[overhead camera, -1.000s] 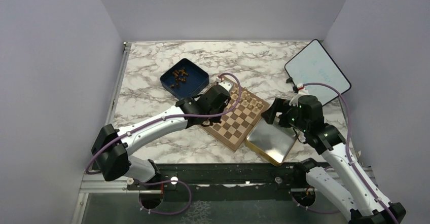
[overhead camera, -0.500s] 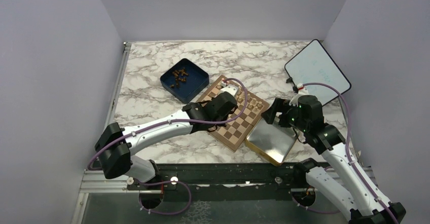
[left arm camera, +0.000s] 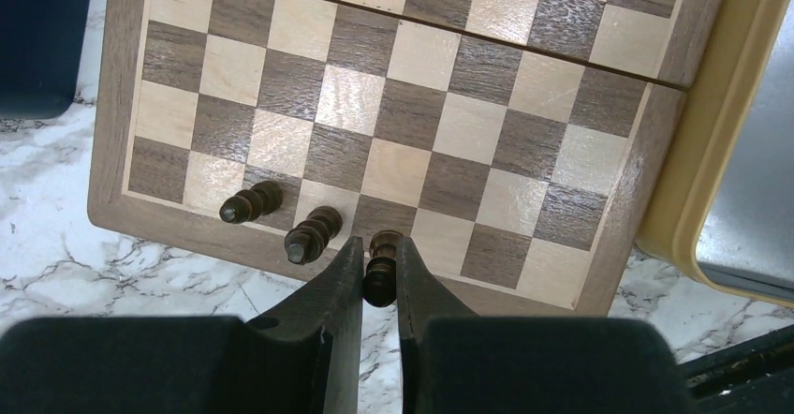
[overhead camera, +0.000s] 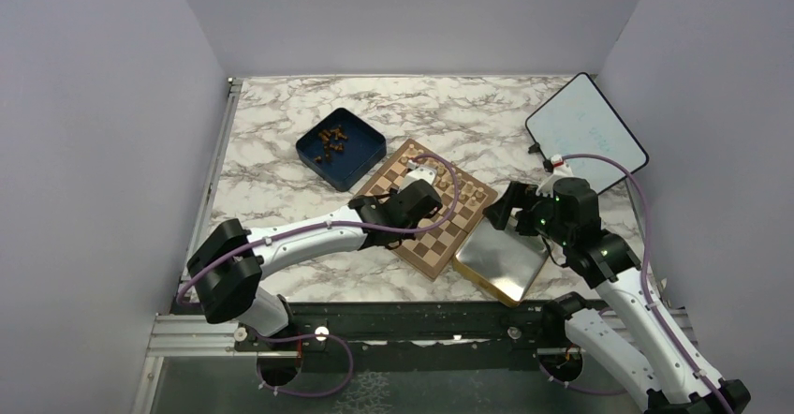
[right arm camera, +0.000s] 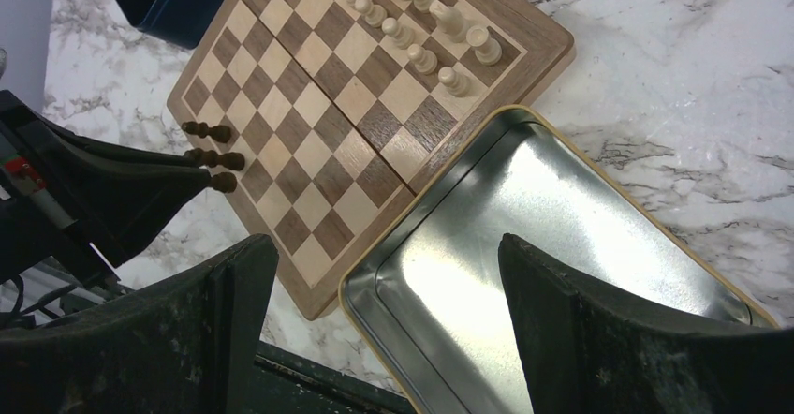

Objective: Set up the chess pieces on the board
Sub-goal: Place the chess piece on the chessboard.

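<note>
Dark piece (left arm camera: pixel 382 278) is pinched in your left gripper (left arm camera: pixel 378 257), over the board (left arm camera: pixel 412 105) edge row nearest that arm. Two dark pieces (left arm camera: pixel 313 234) stand on the same row, and the closer one is just beside the gripper's outer finger.

Its long axis runs along the fingers, roughly upright like its neighbours. The square lies straight under the gripper, so I'd judge the next move is a short drop and release with no sideways shift. Open gently, or that finger could nudge the neighbour.

The left wrist view shows the grip and the row, but you can't tell whether the base touches the board. The right wrist view shows all three dark pieces in line along that edge, with pale pieces (right arm camera: pixel 412 21) on the far rows.

The top view hides the held piece under the wrist, but shows loose dark pieces (overhead camera: pixel 330 140) in the box (overhead camera: pixel 360 152) on the table (overhead camera: pixel 487 114).

Right gripper (right arm camera: pixel 382 264) is spread wide and empty above the tray (right arm camera: pixel 580 199), well apart from the dark row. The left arm is nearer.
</note>
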You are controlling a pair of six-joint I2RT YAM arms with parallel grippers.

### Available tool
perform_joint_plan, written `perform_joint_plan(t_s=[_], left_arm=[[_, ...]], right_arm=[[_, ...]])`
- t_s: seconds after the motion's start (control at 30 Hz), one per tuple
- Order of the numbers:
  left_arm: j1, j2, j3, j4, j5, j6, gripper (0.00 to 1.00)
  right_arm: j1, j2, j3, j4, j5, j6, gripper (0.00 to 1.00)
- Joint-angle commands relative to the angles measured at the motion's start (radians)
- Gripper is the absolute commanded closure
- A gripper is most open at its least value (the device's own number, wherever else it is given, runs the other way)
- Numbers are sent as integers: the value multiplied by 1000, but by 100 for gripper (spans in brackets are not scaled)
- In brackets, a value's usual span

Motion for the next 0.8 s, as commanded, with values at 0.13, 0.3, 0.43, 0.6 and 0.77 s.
perform_joint_plan(t_s=[0.13,0.3,0.43,0.6,0.77], left_arm=[[-6,34,-5,40,-56,-8,89],[-6,61,0,42,-64,-4,89],[-6,68,-5,48,-71,-3,89],[-6,81,-5,48,-74,-5,89],[-6,85,-8,50,-74,-7,89]], right_arm=[[6,-11,16,-11,13,3,6],[6,-8,16,-10,11,2,7],[6,-8,17,-10,11,0,7],[6,-6,13,-7,8,0,6],[6,-3,15,-5,8,-3,6]])
